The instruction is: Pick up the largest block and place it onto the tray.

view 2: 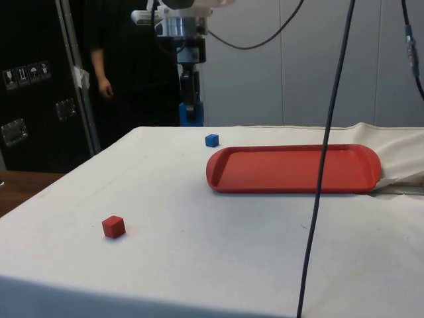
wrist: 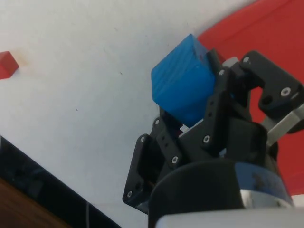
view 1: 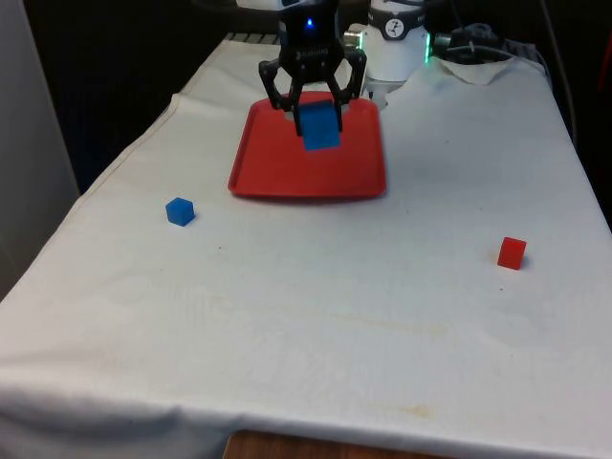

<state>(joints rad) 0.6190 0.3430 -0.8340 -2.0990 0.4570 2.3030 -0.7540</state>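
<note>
While the white-clothed surface [view 1: 316, 325] stretches wide below, the red tray [view 1: 277, 172] sits just behind the jaws, toward the base, and the gripper [view 1: 314, 103] hangs above bare cloth, pinching the large blue block [view 1: 320, 127] clear of everything. Best bet: move back over the tray, sink straight down, keep the block level, release low over the tray's middle. Small blue cube [view 1: 180, 211] and small red cube [view 1: 512, 252] sit well away from the jaws.

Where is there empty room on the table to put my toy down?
The widest bare cloth lies between the small blue block and the small red block, running to the near table edge. The red tray is bare inside too, but the gripper hangs just in front of it holding the big blue block.
</note>
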